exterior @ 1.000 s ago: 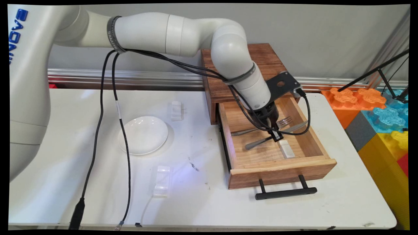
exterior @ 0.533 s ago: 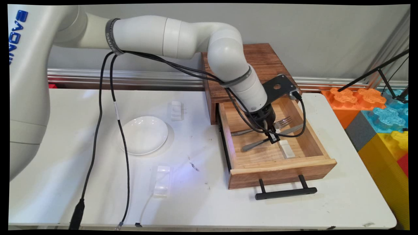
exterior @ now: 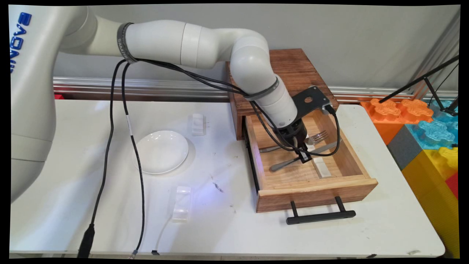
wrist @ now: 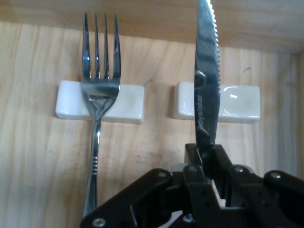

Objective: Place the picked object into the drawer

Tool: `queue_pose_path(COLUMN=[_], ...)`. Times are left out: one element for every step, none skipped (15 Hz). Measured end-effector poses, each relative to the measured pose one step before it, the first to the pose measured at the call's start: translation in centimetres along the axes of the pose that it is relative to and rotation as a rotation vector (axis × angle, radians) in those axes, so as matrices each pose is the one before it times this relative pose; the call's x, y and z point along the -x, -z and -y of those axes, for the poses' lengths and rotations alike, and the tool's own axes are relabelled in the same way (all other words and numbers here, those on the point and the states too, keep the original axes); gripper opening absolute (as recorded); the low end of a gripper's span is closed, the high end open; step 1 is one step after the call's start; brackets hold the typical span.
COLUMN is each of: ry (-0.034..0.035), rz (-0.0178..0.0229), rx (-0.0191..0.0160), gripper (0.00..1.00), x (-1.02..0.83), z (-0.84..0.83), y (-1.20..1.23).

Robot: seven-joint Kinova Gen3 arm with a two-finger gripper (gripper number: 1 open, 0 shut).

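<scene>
End effector (wrist: 207,164) clamped on knife (wrist: 207,90) above white rest (wrist: 237,102), fork (wrist: 99,90) alongside

My main camera stands above the table's (exterior: 227,234) near side, looking down and across to the wall, wide enough to take in my whole reach. My hand camera rides close, looking along my gripper (wrist: 207,164) at the drawer's (exterior: 315,190) floor. Both views share that open drawer: fork (wrist: 99,90), knife (wrist: 207,95).
</scene>
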Motion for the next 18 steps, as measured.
queue_pose_path(ry=[-0.00031,-0.00023,-0.00024,-0.00009,-0.00036,-0.00051,-0.00003,-0.00035,-0.00065,-0.00016,0.00042,-0.00033,0.00006,0.00019,-0.00025,0.00002,0.00009,-0.00048], rz=[0.00005,0.00002,0.00033,0.00012,0.00019,0.00027,0.00039,0.00015,0.00025,-0.00005,-0.00002,0.00031,0.00003,0.00000,0.00004,0.00034,-0.00013,-0.00020], rx=[0.00073,0.00074,0.00061,0.00060,0.00065,0.00083,0.00051,0.00046,0.00056,0.00065,0.00028,0.00061,0.00062,0.00034,0.00063,0.00036,0.00070,0.00073], gripper=[0.00,0.00,0.00,0.00,0.00,0.00,0.00,0.00,0.00,0.00,0.00,0.00,0.00,0.00,0.00,0.00,0.00,0.00], x=[0.060,0.104,0.073,0.091,0.089,0.060,0.102,0.081,0.036,0.054,0.066,0.058,0.060,0.059,0.042,0.052,0.066,0.045], z=[0.003,0.026,0.020,0.021,0.024,0.014,0.026,0.025,0.002,0.010,0.022,0.013,0.019,0.012,0.010,0.009,0.011,-0.004], y=[-0.033,-0.056,-0.047,-0.037,-0.052,-0.052,-0.033,-0.042,-0.052,-0.036,-0.026,-0.061,-0.052,-0.032,-0.054,-0.053,-0.054,-0.053])
